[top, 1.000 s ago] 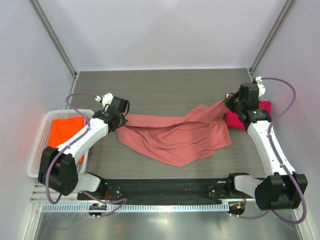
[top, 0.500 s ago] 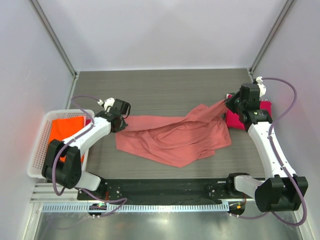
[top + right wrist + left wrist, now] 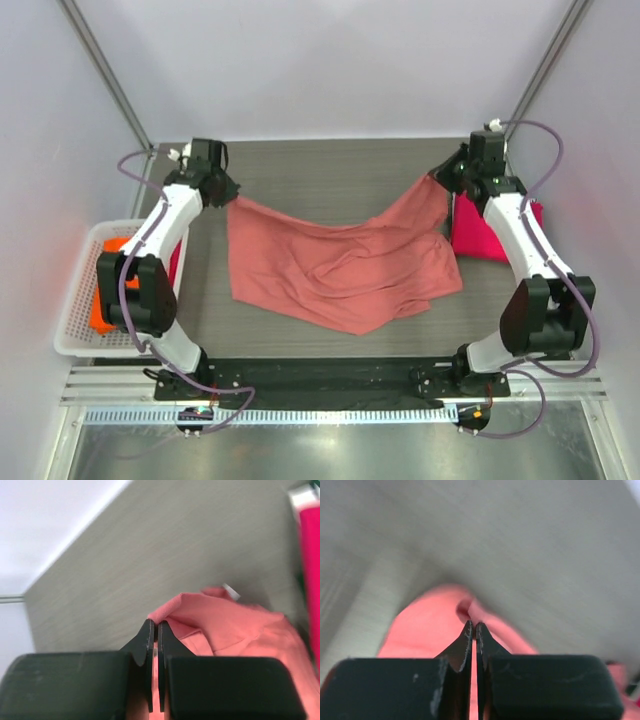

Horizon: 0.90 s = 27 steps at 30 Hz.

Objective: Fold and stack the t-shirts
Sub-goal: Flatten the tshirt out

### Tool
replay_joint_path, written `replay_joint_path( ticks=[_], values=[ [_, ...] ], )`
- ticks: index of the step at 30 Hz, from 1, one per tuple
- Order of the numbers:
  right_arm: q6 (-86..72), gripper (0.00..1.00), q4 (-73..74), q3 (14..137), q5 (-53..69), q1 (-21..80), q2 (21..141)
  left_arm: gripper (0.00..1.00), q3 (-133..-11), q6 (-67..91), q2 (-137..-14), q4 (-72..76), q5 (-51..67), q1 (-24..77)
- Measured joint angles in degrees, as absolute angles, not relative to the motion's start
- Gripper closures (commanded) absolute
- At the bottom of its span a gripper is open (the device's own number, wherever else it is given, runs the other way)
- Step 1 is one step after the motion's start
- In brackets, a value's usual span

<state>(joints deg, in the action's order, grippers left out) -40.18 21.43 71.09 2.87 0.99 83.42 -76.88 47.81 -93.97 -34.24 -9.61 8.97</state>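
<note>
The salmon-pink t-shirt (image 3: 335, 265) hangs stretched between both grippers over the middle of the table, its lower part lying rumpled on the surface. My left gripper (image 3: 228, 196) is shut on the shirt's left edge; the left wrist view shows pink cloth (image 3: 425, 630) pinched at the fingertips. My right gripper (image 3: 440, 180) is shut on the shirt's right edge, with cloth (image 3: 225, 625) between its tips. A folded magenta t-shirt (image 3: 478, 235) lies at the right, partly under the right arm. A bright orange t-shirt (image 3: 112, 290) lies in the basket.
A white lattice basket (image 3: 78, 300) stands at the left edge of the table. Walls close in the back and both sides. A black rail (image 3: 320, 378) runs along the near edge.
Both grippers have moved toward the back of the table with the salmon-pink shirt, drawing its held edge back. The left arm swung up from beside the basket; the right arm shifted back and left.
</note>
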Motion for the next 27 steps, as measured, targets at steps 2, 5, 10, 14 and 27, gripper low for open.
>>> replay_joint_path(
  ticks=[2,5,10,14,27],
  values=[
    [-40.2,0.99,22.8,77.9,5.1,1.0,86.7,1.0,-84.4,47.8,-95.4,-35.4,-8.1,8.6],
    [-39.5,0.99,23.1,89.9,9.1,1.0,89.9,1.0,-95.5,47.3,-95.9,-39.2,-6.6,8.4],
    [-37.8,0.99,23.6,100.9,13.7,1.0,85.8,1.0,-109.9,44.9,-92.7,-43.2,-5.2,8.1],
    [-36.1,0.99,25.7,101.1,15.1,1.0,74.8,1.0,-108.2,43.9,-82.2,-44.9,-4.2,7.8],
    [-29.1,0.99,27.0,107.5,12.9,1.0,39.2,1.0,-106.7,44.2,-47.1,-45.5,-2.9,7.7]
  ],
)
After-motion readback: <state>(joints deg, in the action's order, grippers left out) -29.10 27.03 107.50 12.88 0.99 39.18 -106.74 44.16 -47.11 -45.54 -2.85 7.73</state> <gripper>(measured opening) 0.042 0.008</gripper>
